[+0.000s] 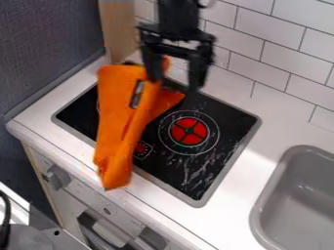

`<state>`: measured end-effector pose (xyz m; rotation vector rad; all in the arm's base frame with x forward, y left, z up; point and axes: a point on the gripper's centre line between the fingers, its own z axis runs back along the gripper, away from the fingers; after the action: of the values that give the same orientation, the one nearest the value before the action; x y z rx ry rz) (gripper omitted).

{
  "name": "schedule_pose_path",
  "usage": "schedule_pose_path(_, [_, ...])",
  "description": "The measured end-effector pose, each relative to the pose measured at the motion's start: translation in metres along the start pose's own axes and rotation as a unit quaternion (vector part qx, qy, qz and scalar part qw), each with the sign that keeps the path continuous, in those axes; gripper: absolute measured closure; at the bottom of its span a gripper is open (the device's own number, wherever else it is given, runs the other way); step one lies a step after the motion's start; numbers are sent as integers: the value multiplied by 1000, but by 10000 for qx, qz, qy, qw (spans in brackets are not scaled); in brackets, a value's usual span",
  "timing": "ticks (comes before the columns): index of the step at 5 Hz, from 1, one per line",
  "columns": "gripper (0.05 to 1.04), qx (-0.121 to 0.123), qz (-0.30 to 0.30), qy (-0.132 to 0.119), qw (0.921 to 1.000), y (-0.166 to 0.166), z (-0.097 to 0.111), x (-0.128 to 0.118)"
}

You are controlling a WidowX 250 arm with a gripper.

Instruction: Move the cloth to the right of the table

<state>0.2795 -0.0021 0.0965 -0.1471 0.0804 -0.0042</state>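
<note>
Cloth (122, 117) at left part of stove top (228, 119), long side running down toward front edge of counter (244, 171), upper end by the gripper (176, 85). Claw reads as released: fingers spread wide, one right against the orange fabric, the other well apart from it, so no pinch visible. Whether fabric is snagged on the near finger, can't tell, blurred there. Step in hand: likely letting go, transfer nearly done. Next move calls for letting the cloth down flat on the left of the stove top, then moving the claw off right without it. Risk: pinching only a loose edge, cloth slips or drags; overshooting could drop it in the sink (306, 188).
</note>
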Motion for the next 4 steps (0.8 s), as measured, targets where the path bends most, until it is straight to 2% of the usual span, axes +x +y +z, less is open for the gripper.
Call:
schedule_pose_path(1, [85, -191, -161, 10, 9997, -27, -8, 0])
schedule_pose_path(2, [85, -350, -378, 224, 9984, -44, -25, 1])
schedule_pose_path(3, [85, -362, -467, 371, 9976, -46, -50, 4])
schedule_pose_path(4, [85, -85, -782, 372, 9962, -45, -78, 4])
